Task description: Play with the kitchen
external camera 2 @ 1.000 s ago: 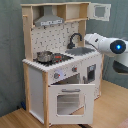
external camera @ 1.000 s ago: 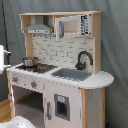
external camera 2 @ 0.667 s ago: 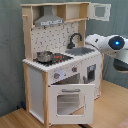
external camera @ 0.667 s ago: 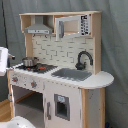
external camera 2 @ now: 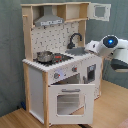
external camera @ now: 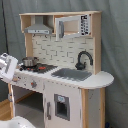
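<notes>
Centered in both exterior views, we see the toy kitchen (external camera: 62, 75) with its oven door (external camera 2: 70, 102) hanging open; whether our gripper (external camera 2: 89, 47), at the stove end of the counter, is spread, we cannot tell.

A lab-like test space, not a home. A grey curtain (external camera: 115, 45) backs the toy kitchen (external camera 2: 60, 75). Bare wood floor (external camera 2: 107, 107) lies beneath.

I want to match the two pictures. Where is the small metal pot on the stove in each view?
First exterior view: the pot sits left of centre, on the stove beside the sink.
Second exterior view: the pot sits left of centre, under the hood.
Shared landmark: the black faucet.
</notes>
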`<move>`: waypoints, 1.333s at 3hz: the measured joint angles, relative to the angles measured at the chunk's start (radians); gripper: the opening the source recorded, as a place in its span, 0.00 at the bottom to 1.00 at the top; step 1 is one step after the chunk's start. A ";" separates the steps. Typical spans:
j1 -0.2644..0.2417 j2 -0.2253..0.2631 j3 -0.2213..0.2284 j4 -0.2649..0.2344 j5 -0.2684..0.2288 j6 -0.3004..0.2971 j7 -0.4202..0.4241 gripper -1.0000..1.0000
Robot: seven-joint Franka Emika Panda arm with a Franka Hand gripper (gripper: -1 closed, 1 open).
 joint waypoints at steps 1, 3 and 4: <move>-0.001 0.031 0.000 -0.042 0.072 0.010 -0.070 1.00; -0.008 0.109 -0.001 -0.071 0.197 0.059 -0.198 1.00; -0.012 0.156 -0.001 -0.098 0.243 0.108 -0.262 1.00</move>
